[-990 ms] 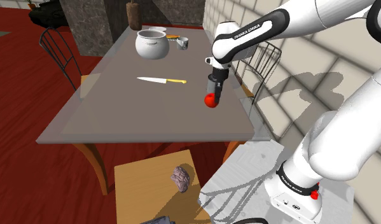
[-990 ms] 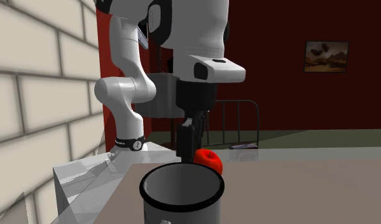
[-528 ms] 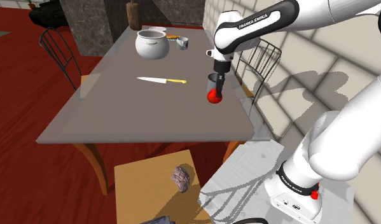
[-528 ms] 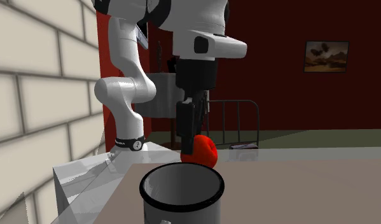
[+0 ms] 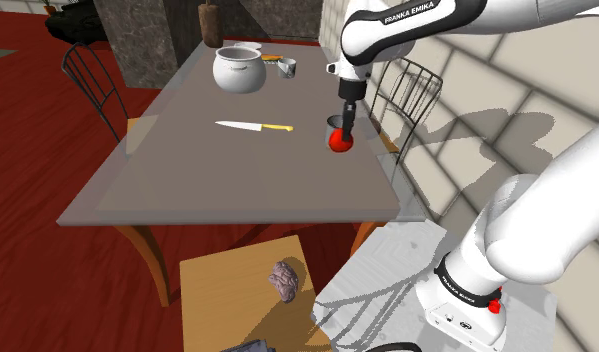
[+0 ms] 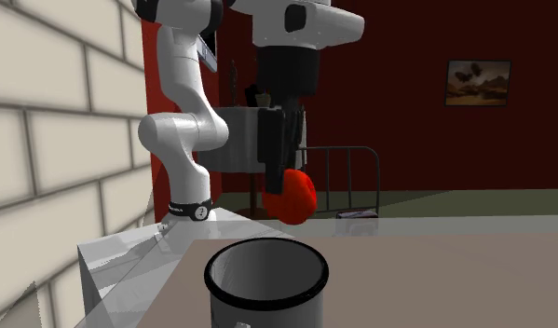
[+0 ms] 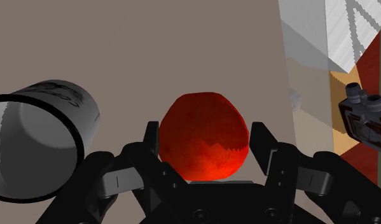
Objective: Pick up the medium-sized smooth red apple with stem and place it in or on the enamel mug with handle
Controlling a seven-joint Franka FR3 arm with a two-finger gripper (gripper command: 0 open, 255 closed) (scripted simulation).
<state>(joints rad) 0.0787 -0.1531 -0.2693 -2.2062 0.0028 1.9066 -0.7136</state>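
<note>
Inspecting the gripper, we find its two black fingers clamped on the red apple. The wrist view confirms this grip: the apple sits squarely between the fingers, and both press against it. We record the apple as lifted clear of the grey table.

In the second exterior view the apple hangs at about 1 o'clock of the black-rimmed mug, higher than its rim and apart from it. The mug stands upright on the table, mouth open upward. The wrist view puts the mug beside the gripper, outside one finger and not beneath the apple. In the shoulder view the mug shows just behind the gripper, at 11 o'clock of the apple.

We also note a yellow-handled knife lying flat at 9 o'clock of the apple, well apart. A white pot stands at 10 o'clock, farther off.
</note>
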